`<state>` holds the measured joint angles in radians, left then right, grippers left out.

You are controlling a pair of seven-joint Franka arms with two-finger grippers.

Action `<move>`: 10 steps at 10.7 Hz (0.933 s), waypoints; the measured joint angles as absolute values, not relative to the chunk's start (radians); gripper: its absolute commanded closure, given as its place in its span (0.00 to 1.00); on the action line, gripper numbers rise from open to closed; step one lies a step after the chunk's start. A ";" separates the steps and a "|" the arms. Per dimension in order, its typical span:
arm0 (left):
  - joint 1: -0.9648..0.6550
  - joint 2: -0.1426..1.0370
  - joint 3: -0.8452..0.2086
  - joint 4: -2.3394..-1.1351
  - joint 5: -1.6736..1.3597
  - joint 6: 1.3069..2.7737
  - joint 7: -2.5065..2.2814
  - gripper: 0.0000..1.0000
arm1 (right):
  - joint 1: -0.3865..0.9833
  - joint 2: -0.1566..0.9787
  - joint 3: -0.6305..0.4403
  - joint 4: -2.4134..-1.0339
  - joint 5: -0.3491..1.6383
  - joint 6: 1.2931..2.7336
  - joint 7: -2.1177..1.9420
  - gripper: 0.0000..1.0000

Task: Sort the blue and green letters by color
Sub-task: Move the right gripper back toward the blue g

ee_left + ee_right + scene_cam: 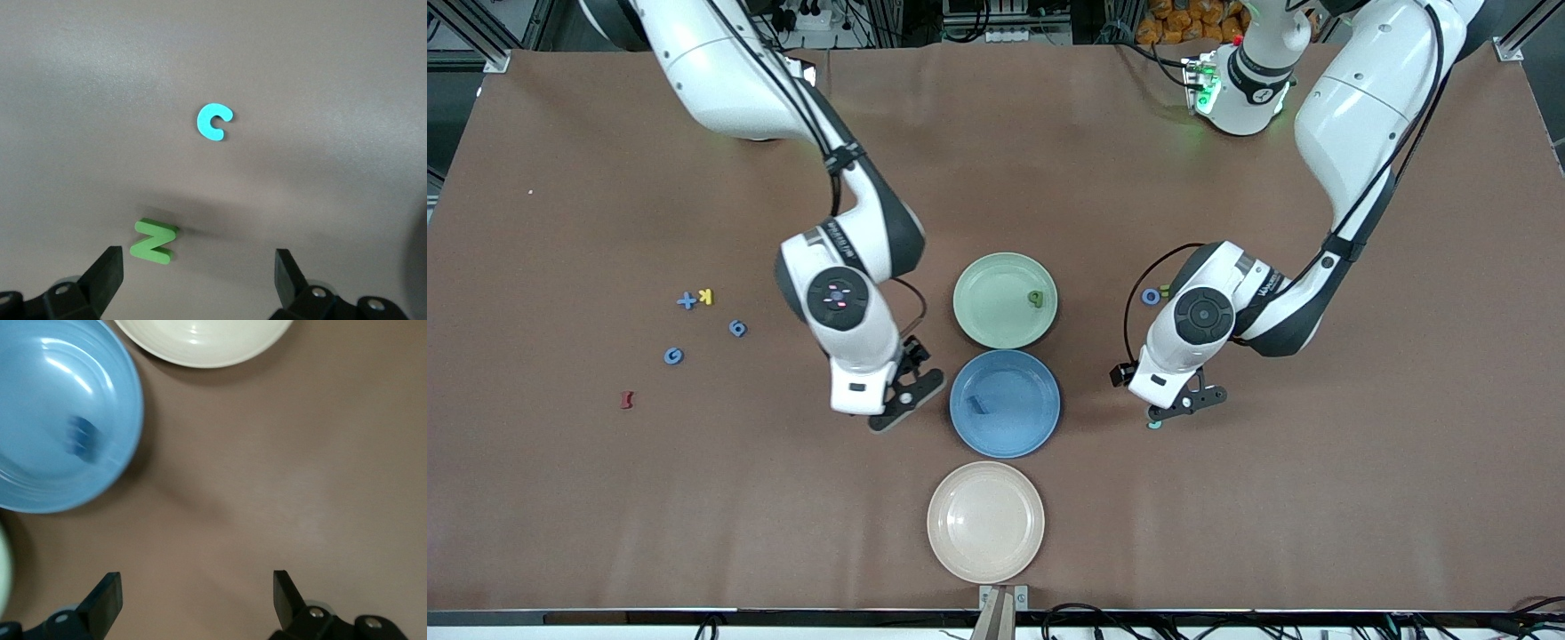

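While blue plate (1005,404) holds one blue piece (977,405), green plate (1005,300) one green letter (1035,299): right gripper (907,402) beside blue plate, jaws released, empty. Left gripper (198,267) jaws released over green Z (155,241); judged next: descend, clench. Blue letters (686,300) remain toward right arm's end of surface.

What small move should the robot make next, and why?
Probably lower the open left end effector, shifted slightly, around the green N lying just off its centre; it belongs in the green plate. The open right end effector hangs beside the blue plate.
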<state>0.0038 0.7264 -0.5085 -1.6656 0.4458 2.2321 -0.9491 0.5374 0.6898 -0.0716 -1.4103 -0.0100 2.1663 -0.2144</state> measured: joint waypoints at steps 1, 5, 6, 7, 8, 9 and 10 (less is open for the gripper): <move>0.004 0.726 -0.510 -1.666 0.446 2.232 -0.949 0.00 | 0.498 0.644 -0.073 -1.500 -0.010 2.219 -0.297 0.00; 0.004 0.726 -0.513 -1.666 0.431 2.232 -0.949 0.00 | 0.319 0.535 -0.074 -1.664 -0.009 2.246 -0.655 0.00; 0.004 0.726 -0.513 -1.666 0.431 2.232 -0.949 0.00 | 0.289 0.529 -0.073 -1.680 -0.009 2.246 -0.718 0.00; 0.004 0.726 -0.513 -1.666 0.430 2.232 -0.949 0.00 | 0.268 0.527 -0.073 -1.695 -0.009 2.248 -0.769 0.00; 0.004 0.726 -0.514 -1.666 0.425 2.232 -0.949 0.00 | 0.257 0.525 -0.073 -1.713 -0.009 2.253 -0.807 0.00; 0.004 0.726 -0.514 -1.665 0.422 2.232 -0.949 0.00 | 0.253 0.517 -0.073 -1.737 -0.009 2.263 -0.832 0.00; 0.004 0.725 -0.514 -1.665 0.420 2.232 -0.949 0.00 | 0.249 0.500 -0.073 -1.776 -0.009 2.287 -0.858 0.00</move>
